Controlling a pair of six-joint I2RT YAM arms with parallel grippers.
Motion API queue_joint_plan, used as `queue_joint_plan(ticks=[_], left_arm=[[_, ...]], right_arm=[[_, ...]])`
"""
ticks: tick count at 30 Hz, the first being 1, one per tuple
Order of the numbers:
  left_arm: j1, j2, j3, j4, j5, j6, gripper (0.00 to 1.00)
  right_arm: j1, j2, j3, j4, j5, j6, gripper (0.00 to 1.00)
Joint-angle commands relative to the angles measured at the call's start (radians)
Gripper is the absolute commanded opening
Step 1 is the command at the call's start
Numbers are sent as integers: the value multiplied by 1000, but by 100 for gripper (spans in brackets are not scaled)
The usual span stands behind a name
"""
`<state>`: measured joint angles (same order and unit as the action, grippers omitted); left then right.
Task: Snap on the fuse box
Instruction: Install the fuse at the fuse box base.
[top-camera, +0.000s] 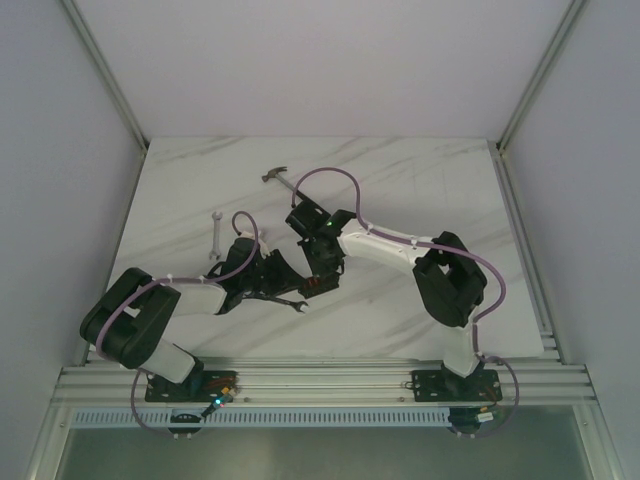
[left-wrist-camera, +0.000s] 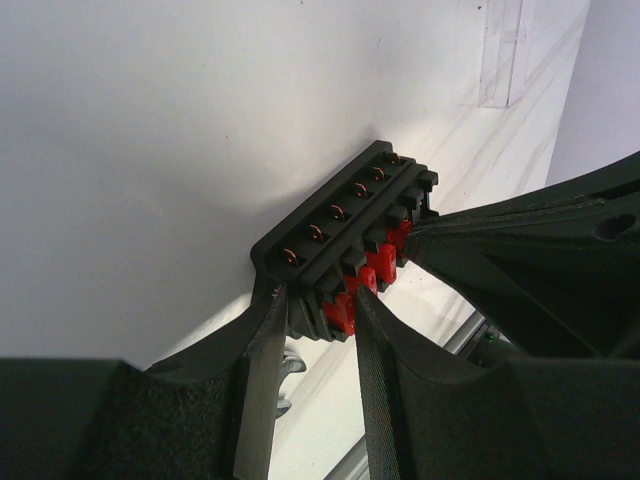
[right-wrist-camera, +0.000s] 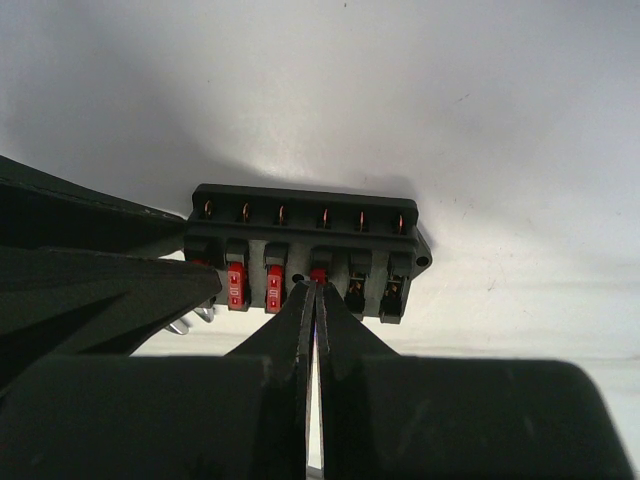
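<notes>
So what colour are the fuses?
Red fuses in the black fuse box; right wrist view shows them best.

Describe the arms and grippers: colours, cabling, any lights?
Both match. The left arm and right arm have white links between bulky black joint housings, on black base plates. A purple cable loops along each. A small green light glows near the right wrist. The left gripper and right gripper are matte black with tapered wedge fingers; fine ridges line the left one's pads.
</notes>
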<state>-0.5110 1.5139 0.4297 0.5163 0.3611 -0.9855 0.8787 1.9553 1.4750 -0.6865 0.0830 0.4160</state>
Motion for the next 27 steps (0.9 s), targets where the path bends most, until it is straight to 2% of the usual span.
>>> queue_joint_plan(ticks=[1,15,22,27], left_arm=[[-6,26,1,-48,-17,23,42],[-6,38,2,-45,-16,21,42],[-7,38,2,-49,-17,19,42],[-6,28,2,-62,-25,21,42]], right_arm=[[-5,103,-65,-107,64,-3,0],[-4,215,-147,-77,34,-28,0],[-6,290,-218,-66,56,-34,0],[-26,288,-269,-60,88,-30,0]])
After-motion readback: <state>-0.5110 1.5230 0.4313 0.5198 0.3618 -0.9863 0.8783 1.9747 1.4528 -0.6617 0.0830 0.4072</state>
